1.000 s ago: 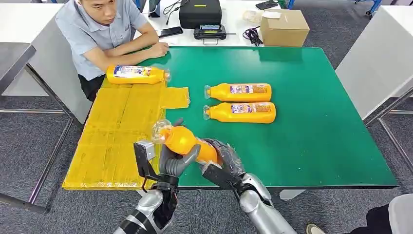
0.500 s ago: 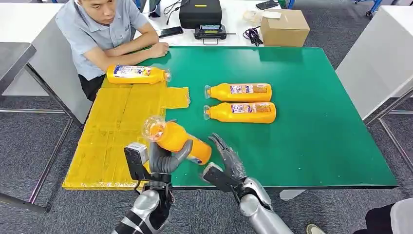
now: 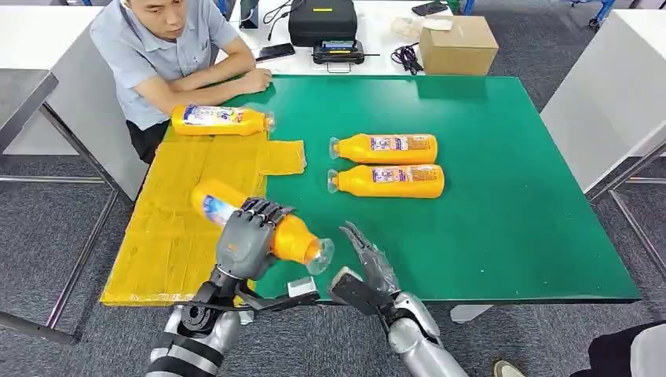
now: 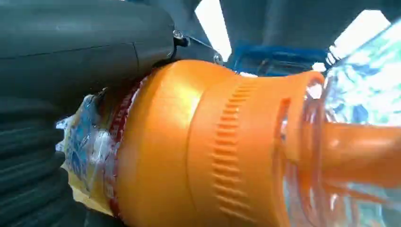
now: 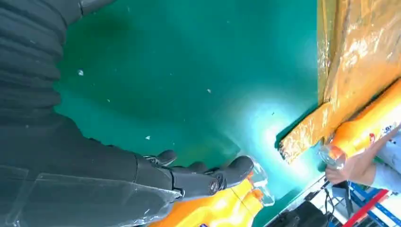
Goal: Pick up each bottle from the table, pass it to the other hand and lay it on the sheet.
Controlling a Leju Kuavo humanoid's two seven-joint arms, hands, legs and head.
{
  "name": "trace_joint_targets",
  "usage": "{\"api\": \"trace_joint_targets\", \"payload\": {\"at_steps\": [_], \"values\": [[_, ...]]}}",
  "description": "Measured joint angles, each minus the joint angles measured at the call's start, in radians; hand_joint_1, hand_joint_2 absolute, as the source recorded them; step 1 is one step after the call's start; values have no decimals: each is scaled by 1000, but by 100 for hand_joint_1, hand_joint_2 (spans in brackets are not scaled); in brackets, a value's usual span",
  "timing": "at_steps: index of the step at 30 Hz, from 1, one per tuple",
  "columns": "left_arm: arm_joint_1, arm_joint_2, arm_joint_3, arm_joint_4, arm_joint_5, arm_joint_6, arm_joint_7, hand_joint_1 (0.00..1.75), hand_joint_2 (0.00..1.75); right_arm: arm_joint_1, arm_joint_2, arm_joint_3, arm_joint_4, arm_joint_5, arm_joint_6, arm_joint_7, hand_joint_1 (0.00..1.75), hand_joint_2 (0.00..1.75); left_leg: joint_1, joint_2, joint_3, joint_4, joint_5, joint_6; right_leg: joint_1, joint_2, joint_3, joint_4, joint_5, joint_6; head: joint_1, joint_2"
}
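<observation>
My left hand [image 3: 245, 236] grips an orange bottle [image 3: 267, 226] over the yellow sheet's [image 3: 181, 212] right edge, its clear cap pointing right toward my right hand. In the left wrist view the bottle's orange shoulder [image 4: 208, 142] sits right against my hand. My right hand [image 3: 369, 259] hovers open above the green table's [image 3: 510, 204] front edge, holding nothing; its fingers [image 5: 203, 177] show in the right wrist view. One bottle [image 3: 221, 120] lies at the sheet's far end. Two more bottles [image 3: 385, 148] [image 3: 389, 181] lie side by side on the green mat.
A person [image 3: 169, 47] sits at the far left corner, a hand resting on the table near the far bottle. A cardboard box [image 3: 458, 43], a black case [image 3: 322, 20] and cables stand behind the green table. White tables flank both sides.
My right hand let go of the bottle and stayed in place. My left hand turned the bottle over, cap now to the right, and carried it left toward the sheet.
</observation>
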Motion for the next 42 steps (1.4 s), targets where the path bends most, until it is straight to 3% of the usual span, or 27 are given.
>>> {"api": "trace_joint_targets", "payload": {"at_steps": [5,10,14,16,17,18,28,42], "values": [[-85,47,48,145,141,1,191,175,175,-13,6,-18,8,6,19,-7,0,175,1,-1,-1,0,2,0,0,-1,0,0,0,0,0,0],[-153,92,49,281,143,-8,268,175,175,-14,10,-32,8,11,29,-10,0,175,1,-1,-1,0,3,0,0,-1,0,1,0,0,0,0],[-229,133,30,427,128,-128,333,175,175,-17,14,-48,8,9,37,-11,0,175,0,-1,-1,0,3,0,0,-1,0,1,0,0,0,0],[-260,143,20,484,130,-163,332,117,175,-17,14,-56,8,8,38,-12,0,175,0,-2,-1,0,3,0,0,-1,0,1,0,0,0,0],[-272,148,17,508,132,-168,331,21,175,-17,14,-60,8,8,38,-13,0,175,0,-2,-1,0,3,0,0,-1,0,1,0,0,0,0],[-284,151,13,527,132,-174,331,0,175,-17,14,-64,8,8,38,-14,0,175,0,-2,-1,0,3,0,0,-1,0,1,0,0,0,0],[-347,164,-22,628,130,-211,331,0,175,-17,14,-80,8,12,39,-17,0,175,1,-2,2,0,3,0,0,-1,3,1,0,0,0,0],[-374,165,-37,646,207,-295,238,0,175,-12,14,-90,8,29,39,-19,0,175,0,-2,5,0,3,0,0,-1,6,1,0,0,0,0]]}}
